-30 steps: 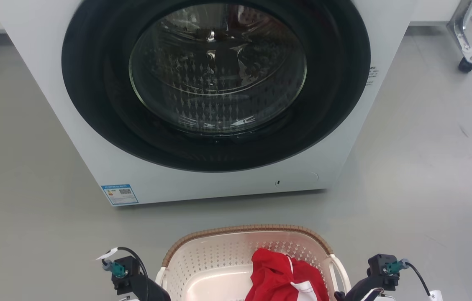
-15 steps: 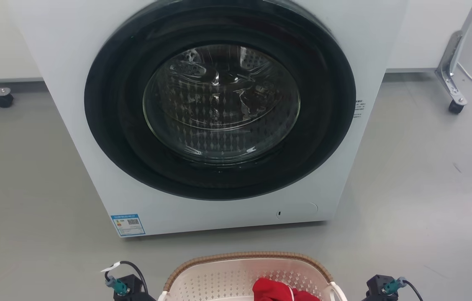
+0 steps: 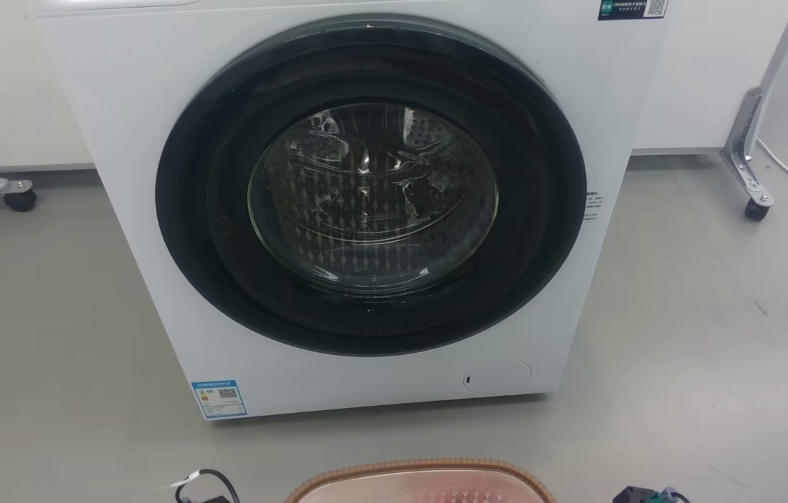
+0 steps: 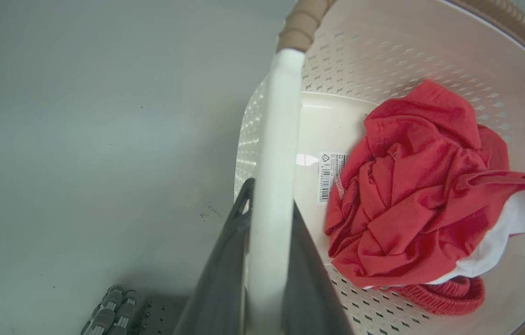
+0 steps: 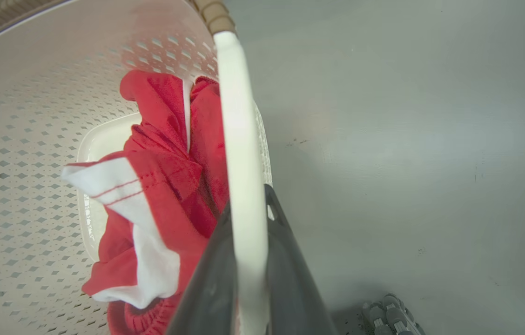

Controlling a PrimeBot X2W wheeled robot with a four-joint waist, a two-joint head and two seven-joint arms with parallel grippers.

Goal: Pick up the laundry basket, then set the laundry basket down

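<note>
Cream laundry basket (image 4: 383,60) holds red clothes (image 4: 411,186) — left tool (image 4: 269,200) pinching left handle (image 4: 276,116), right tool (image 5: 248,200) pinching right handle (image 5: 237,116).

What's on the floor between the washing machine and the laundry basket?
Only bare grey floor lies between the washing machine and the laundry basket, as the head view shows.

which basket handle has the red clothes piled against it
The right handle, held by the right gripper: the red clothes lie against its side. Beside the left handle, in the left gripper, bare basket floor shows.
</note>
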